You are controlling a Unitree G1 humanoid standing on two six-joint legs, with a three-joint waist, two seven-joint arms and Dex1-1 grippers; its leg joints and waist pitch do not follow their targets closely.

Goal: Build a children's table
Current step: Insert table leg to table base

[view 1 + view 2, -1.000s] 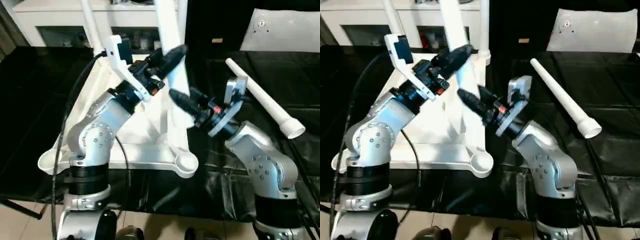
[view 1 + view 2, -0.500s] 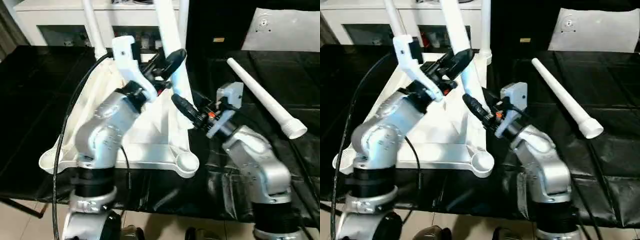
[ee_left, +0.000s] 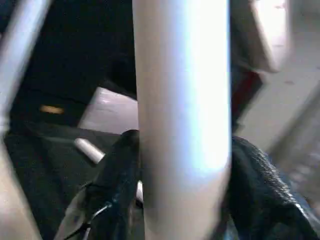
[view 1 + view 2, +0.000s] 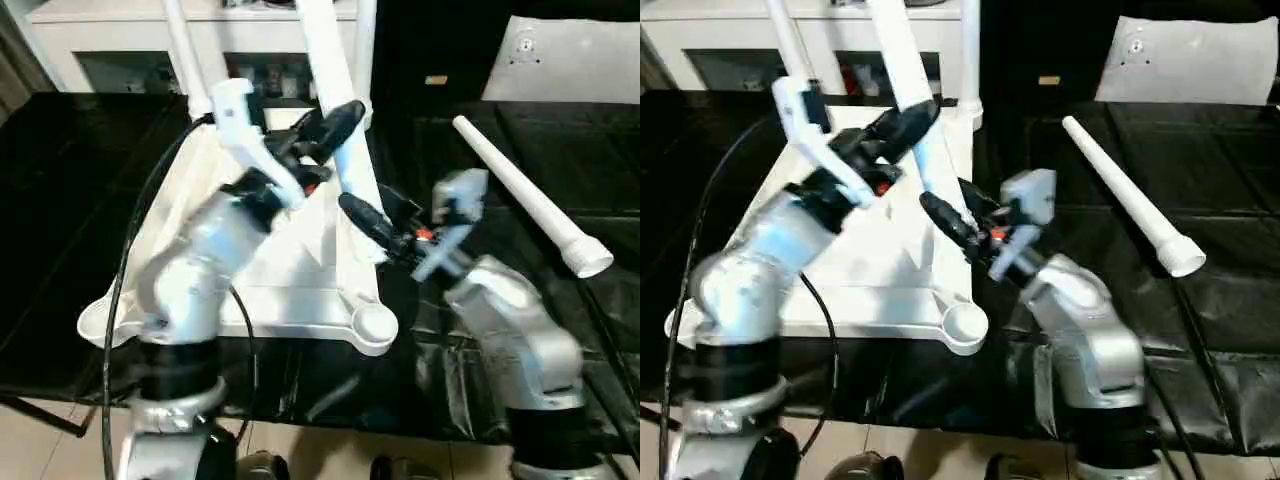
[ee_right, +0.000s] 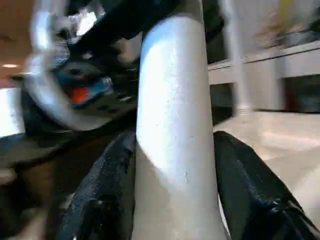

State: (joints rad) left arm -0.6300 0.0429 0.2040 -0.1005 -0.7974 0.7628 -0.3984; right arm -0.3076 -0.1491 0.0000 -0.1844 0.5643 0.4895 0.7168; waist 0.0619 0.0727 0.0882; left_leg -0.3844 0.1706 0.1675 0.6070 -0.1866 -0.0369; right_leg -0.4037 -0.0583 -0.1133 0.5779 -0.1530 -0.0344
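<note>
The white tabletop (image 4: 290, 290) lies underside up on the black cloth. Two legs stand upright at its far corners, one on the left (image 4: 183, 60) and one on the right (image 4: 366, 50). A third leg (image 4: 330, 60) is held tilted above the tabletop's right side. My left gripper (image 4: 340, 120) is shut on it higher up, and my right gripper (image 4: 355, 210) is shut on it lower down. In the left wrist view the leg (image 3: 182, 100) fills the gap between black fingers (image 3: 117, 185). The right wrist view shows the leg (image 5: 175, 125) the same way. Its foot is hidden. A fourth leg (image 4: 520, 190) lies loose at the right.
The near right corner socket (image 4: 373, 323) is empty, close to the table's front edge. A white cabinet with glass doors (image 4: 120, 40) stands behind. A flat white board (image 4: 570, 60) lies at the back right. Black cloth (image 4: 60, 200) covers the table.
The top of the held leg has leaned a little to the left. My left forearm has moved only a little. Both grippers have stayed on the leg.
</note>
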